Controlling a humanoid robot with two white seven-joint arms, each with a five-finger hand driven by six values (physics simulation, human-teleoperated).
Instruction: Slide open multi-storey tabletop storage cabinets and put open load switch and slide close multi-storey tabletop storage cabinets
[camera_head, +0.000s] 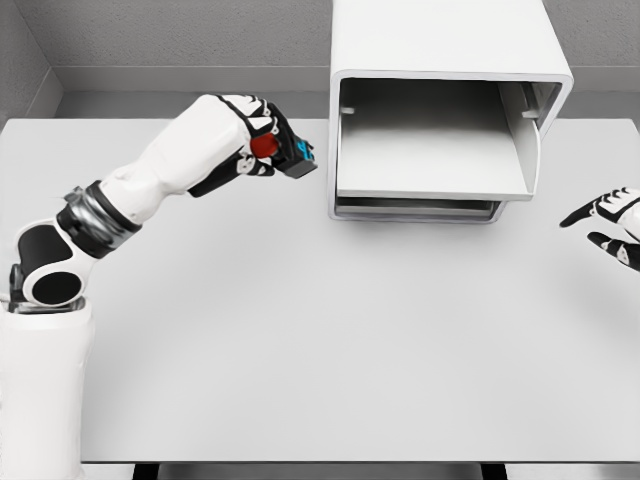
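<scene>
The white tabletop storage cabinet (450, 100) stands at the back centre-right with its upper drawer (430, 185) slid out toward me, its inside bare. My left hand (265, 150) hovers above the table just left of the cabinet, fingers curled around the load switch (285, 155), a small dark block with a red knob and a blue end that points at the cabinet. My right hand (610, 222) shows at the right edge, beside the cabinet's lower right corner, fingers spread and holding nothing.
The white table (320, 350) stretches wide in front of the cabinet. A grey wall (180, 35) runs behind it. My left arm (120, 200) crosses the table's left part.
</scene>
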